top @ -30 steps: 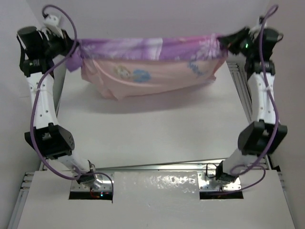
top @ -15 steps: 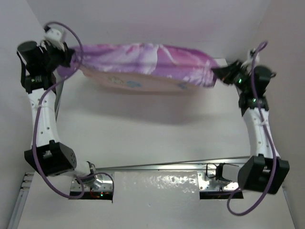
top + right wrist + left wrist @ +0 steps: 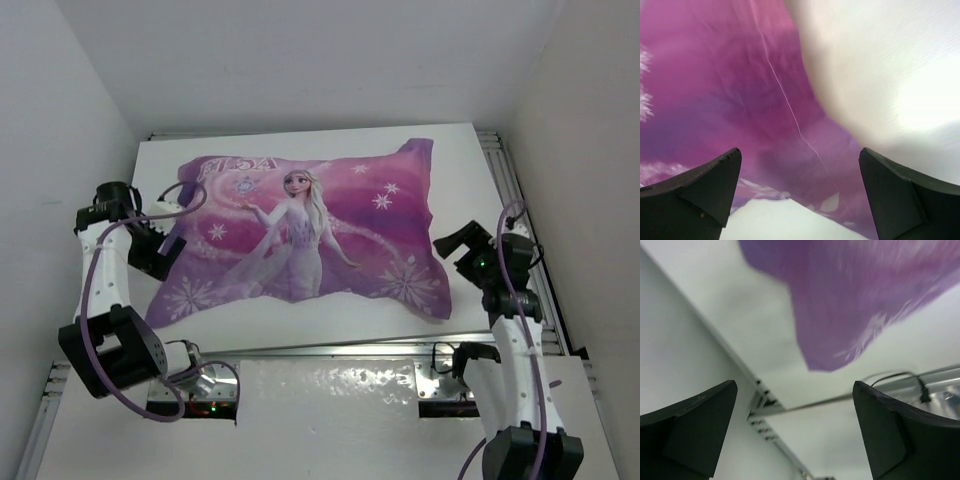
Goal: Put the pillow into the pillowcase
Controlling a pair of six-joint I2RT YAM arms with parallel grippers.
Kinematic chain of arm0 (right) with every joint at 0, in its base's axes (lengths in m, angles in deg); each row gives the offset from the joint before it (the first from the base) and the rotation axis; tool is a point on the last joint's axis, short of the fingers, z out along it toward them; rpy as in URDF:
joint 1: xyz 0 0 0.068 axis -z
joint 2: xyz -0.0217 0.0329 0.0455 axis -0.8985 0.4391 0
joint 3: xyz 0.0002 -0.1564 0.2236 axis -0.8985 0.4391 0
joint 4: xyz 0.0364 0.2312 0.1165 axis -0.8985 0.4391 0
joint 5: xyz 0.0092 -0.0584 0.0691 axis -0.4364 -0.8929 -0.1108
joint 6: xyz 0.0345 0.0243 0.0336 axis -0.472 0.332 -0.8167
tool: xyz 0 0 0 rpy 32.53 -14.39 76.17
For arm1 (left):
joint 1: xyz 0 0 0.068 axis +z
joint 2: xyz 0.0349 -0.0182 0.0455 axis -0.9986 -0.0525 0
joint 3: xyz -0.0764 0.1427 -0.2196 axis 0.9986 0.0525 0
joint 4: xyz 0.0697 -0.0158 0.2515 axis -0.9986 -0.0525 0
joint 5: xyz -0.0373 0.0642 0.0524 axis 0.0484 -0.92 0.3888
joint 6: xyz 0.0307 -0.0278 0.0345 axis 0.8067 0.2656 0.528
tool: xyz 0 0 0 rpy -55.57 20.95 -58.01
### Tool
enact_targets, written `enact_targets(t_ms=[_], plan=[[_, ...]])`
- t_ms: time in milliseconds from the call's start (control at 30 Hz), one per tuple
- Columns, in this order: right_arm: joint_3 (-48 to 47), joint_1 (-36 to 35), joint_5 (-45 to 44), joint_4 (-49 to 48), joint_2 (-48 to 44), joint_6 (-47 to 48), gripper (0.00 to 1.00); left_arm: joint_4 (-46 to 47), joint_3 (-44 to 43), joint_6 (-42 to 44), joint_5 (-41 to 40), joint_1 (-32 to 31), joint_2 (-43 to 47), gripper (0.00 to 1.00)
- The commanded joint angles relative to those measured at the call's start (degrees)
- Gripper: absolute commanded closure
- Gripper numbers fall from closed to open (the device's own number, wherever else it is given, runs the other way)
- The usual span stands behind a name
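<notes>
On the white surface [image 3: 300,150] the pillowcase [image 3: 300,235] is now lying flat, with the princess print facing up, between the two arms. One second ago it was hanging in the air, stretched between both arms, which were pinching its two ends. Now both have let it go and it is resting by itself.

The left fingers [image 3: 695,422] are standing wide apart and holding nothing, just beside the near left corner of the cloth. The right fingers [image 3: 900,195] are also spread wide and empty, near the near right corner.

The pillowcase is looking plump and full, so I am judging that the pillow is already sitting inside it, although I am not seeing any white cushion from above. To me this is meaning that the task is finished, or very nearly so.

Counting now: one pillowcase, one pillow which I am only supposing is inside, two arms, and two fingers on each arm.
</notes>
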Motion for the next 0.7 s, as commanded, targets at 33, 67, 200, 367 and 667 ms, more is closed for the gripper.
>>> enact_targets(t_ms=[33, 67, 200, 367, 667], plan=[[-11.83, 0.18, -9.69, 5.76, 0.33, 5.7, 0.01, -2.8, -3.99, 3.58, -10.1, 0.63, 3.95, 0.0], [-14.98, 0.27, -9.78, 6.81, 0.33, 6.5, 0.01, -2.44, -4.87, 3.66, -10.9, 1.07, 3.86, 0.0], [-22.12, 0.18, -12.84, 10.59, 0.68, 12.38, 0.01, 0.02, -12.23, 0.6, -11.52, 2.04, 2.81, 0.0], [-33.53, 0.18, -18.48, 13.68, 4.54, 19.86, 0.01, 7.21, -21.3, -11.6, -5.11, 2.22, 3.25, 0.0], [-37.61, 0.27, -25.17, 9.38, 1.13, 24.26, 0.01, 16.98, -23.43, -40.45, -12.13, 2.22, 7.03, 0.0]])
